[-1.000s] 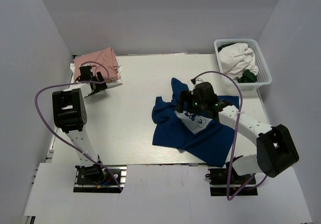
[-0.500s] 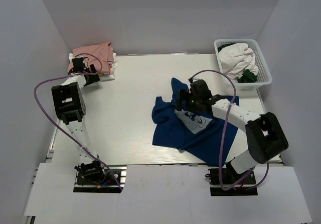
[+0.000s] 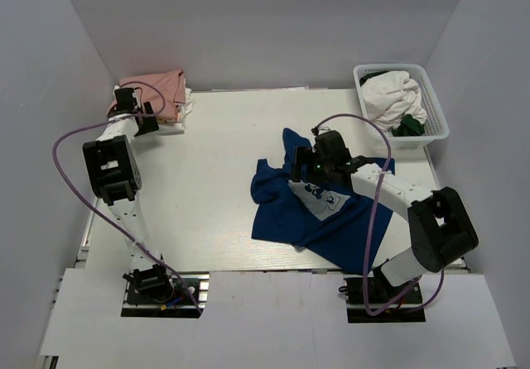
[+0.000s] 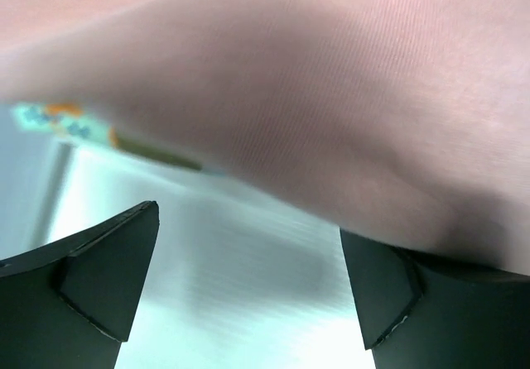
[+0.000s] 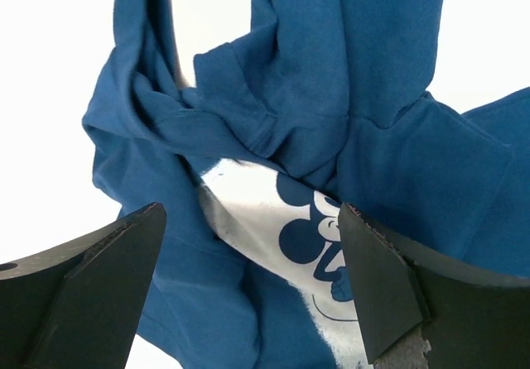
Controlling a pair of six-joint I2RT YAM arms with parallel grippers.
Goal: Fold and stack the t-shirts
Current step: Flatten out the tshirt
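The dark blue t-shirt [image 3: 319,216] lies crumpled on the table right of centre, its white print [image 5: 265,212] facing up. My right gripper [image 3: 302,164] hovers open just above it, the fingers [image 5: 91,278] either side of the print and nothing held. The salmon-pink t-shirt [image 3: 157,86] lies folded in the back left corner. My left gripper [image 3: 126,98] stands open at its left front edge. In the left wrist view pink cloth [image 4: 331,96] fills the top, and it overhangs the right finger [image 4: 414,294]. Bare table shows between the jaws.
A white lattice basket [image 3: 411,141] at the back right holds white and dark green cloth. A bit of white cloth [image 3: 186,98] pokes out beside the pink shirt. White walls close in the table on three sides. Purple cables loop over both arms.
The left gripper has moved back and left to the corner, and the pink shirt has shifted that way with it. The right arm's elbow swung in; its gripper stays over the blue shirt.
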